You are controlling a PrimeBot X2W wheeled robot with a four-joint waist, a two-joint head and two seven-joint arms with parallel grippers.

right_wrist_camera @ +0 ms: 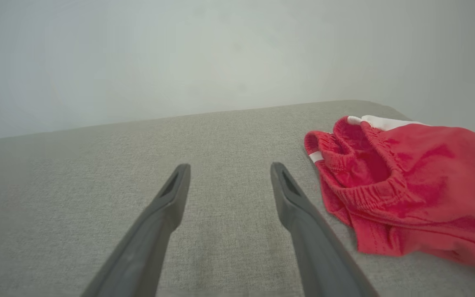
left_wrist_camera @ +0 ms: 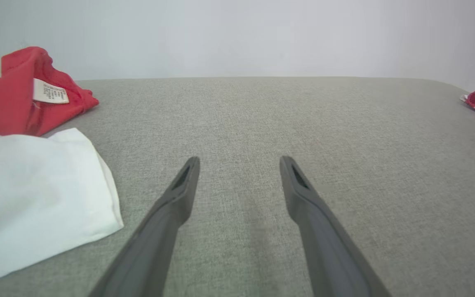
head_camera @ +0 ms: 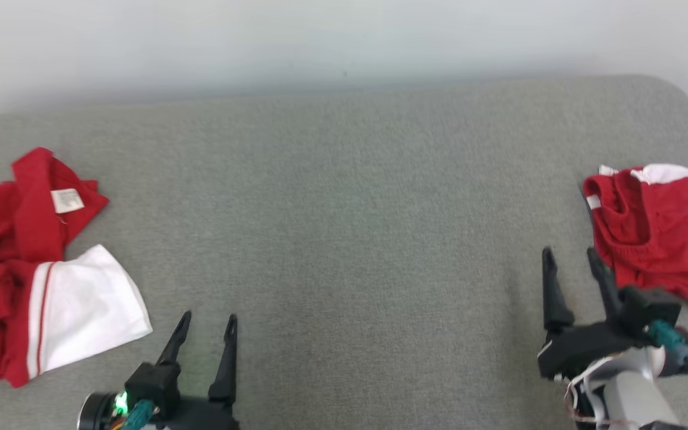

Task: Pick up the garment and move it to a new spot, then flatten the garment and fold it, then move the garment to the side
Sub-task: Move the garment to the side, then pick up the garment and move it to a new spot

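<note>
Fabric at nine o'clock, the crumpled red-and-white garment, looks light and limp; pinch its white hem. Left claw and right claw gape wide, empty, red shorts at three o'clock.

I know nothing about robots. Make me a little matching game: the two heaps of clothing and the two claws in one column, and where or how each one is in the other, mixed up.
1. red-and-white garment
2. red elastic-waisted garment
3. left gripper
4. right gripper

a. open, beside the elastic waistband
b. far left of the grey surface, white label showing
c. heaped at the far right
d. open, near the white sleeve

Pairs: 1-b, 2-c, 3-d, 4-a.
</note>
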